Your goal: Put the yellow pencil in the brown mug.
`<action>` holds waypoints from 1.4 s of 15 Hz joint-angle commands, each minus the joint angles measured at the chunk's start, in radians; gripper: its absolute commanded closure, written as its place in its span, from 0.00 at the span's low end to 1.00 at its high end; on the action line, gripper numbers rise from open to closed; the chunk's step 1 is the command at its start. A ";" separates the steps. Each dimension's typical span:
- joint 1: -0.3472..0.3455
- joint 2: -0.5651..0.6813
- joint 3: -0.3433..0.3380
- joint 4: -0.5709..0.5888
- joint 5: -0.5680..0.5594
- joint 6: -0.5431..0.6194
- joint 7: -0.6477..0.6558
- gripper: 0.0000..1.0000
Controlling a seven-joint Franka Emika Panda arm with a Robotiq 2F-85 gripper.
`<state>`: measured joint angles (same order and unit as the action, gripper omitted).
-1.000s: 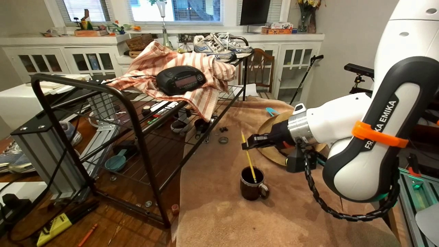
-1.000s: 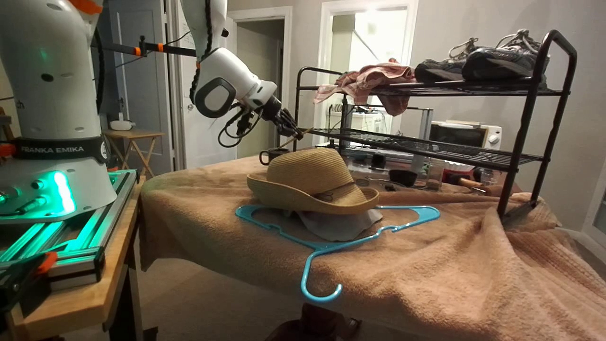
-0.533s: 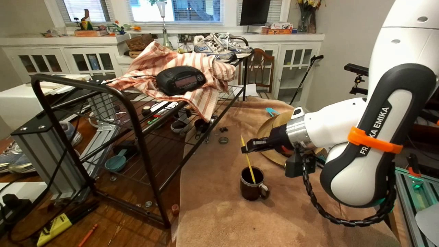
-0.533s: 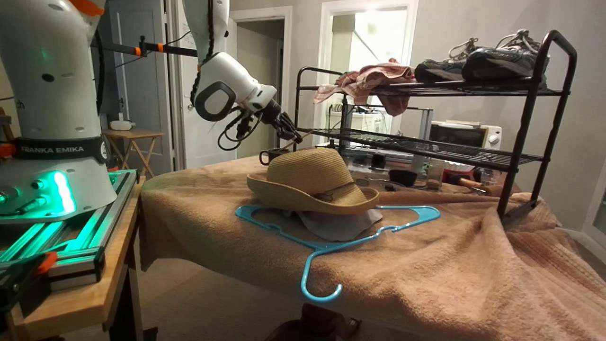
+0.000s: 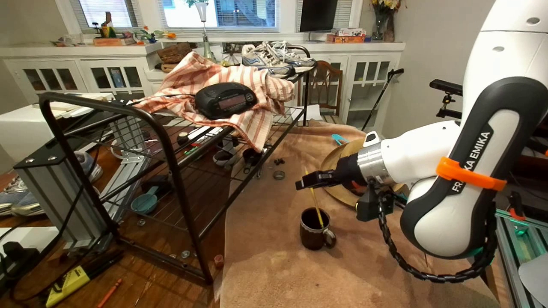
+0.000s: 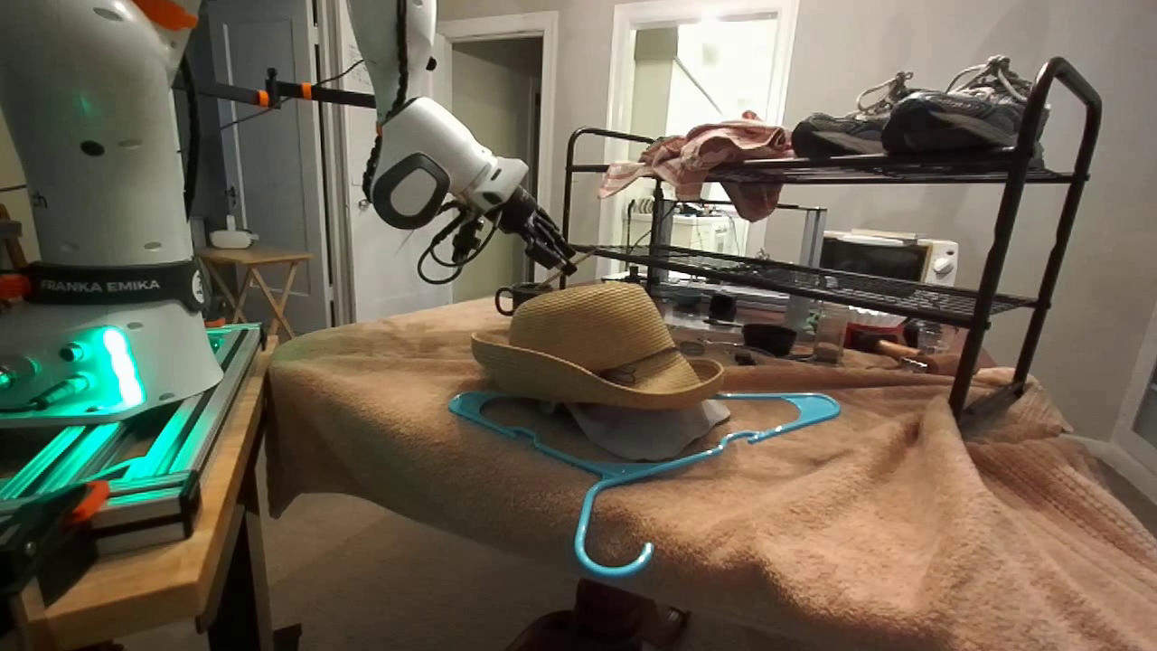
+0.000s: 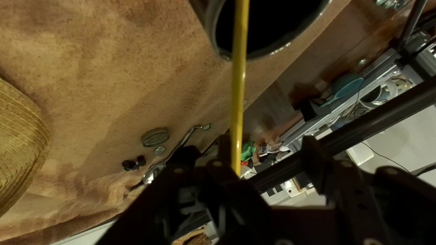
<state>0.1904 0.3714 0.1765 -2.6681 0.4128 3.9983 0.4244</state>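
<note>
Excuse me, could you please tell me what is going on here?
A Franka arm is putting a yellow pencil in a brown mug that stands on a tan blanket. The pencil leans with its lower end inside the mug and the rest sticking out. In the wrist view the gripper stands open, the pencil beside one finger; whether they touch I cannot tell.

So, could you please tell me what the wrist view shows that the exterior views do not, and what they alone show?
Only the wrist view clearly shows the open gap between the jaws. Seen in both exterior views, but not there: the white arm and the hanger. Shared by all: the pencil, the mug and the hat.
</note>
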 commanded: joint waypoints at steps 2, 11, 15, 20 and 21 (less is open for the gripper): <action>0.020 -0.096 0.009 -0.037 0.050 -0.020 -0.049 0.05; 0.115 -0.300 0.009 -0.098 0.459 -0.228 -0.398 0.00; 0.182 -0.305 -0.011 -0.080 0.726 -0.355 -0.728 0.00; 0.226 -0.284 -0.010 -0.082 1.008 -0.438 -1.116 0.00; 0.231 -0.280 -0.008 -0.082 1.058 -0.447 -1.192 0.00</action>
<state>0.3900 0.0824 0.1772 -2.7502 1.3331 3.5939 -0.5725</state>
